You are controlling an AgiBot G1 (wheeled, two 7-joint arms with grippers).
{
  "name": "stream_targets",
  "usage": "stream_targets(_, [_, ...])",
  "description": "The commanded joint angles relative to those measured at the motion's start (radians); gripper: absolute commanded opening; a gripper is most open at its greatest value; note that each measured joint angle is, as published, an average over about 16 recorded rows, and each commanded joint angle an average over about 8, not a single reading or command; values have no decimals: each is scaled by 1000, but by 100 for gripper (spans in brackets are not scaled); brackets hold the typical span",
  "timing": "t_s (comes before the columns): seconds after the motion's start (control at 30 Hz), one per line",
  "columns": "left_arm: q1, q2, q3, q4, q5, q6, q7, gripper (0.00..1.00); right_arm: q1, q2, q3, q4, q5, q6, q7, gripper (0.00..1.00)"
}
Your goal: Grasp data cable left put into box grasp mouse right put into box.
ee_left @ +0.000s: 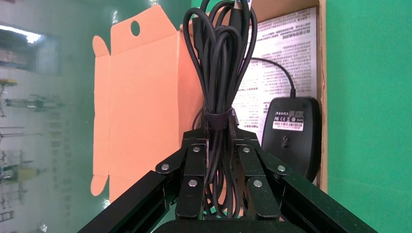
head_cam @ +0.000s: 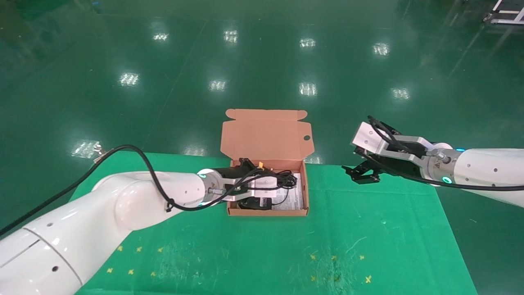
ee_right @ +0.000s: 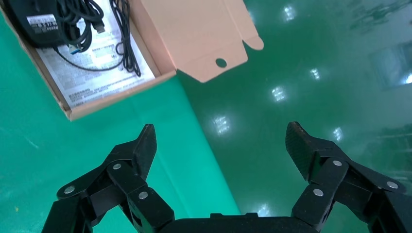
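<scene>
Black data cable [ee_left: 218, 73], strapped bundle, clamped in left claw [ee_left: 219, 160] over box [head_cam: 268, 212]; right claw [ee_right: 221, 145] apart.

My two arms were glossy white tubes dotted with small dark holes, each with a teal-lit ring at the wrist. A black cable looped along the left arm [head_cam: 123, 200]. Both grippers were black linkages with silver screws.
</scene>
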Motion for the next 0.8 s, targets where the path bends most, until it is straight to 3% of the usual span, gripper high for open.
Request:
stream_targets(0.03, [-5, 1, 36, 2, -21, -19, -8, 48, 4, 10, -7, 21, -28, -8, 36, 100])
stream_targets(0.17, [-11, 3, 57, 7, -36, -29, -14, 98, 6, 15, -12, 34, -45, -11, 52, 100])
stream_targets(0.8, [-45, -41, 26, -38, -47, -44, -39, 100, 25, 12, 0, 34, -40, 3, 30, 100])
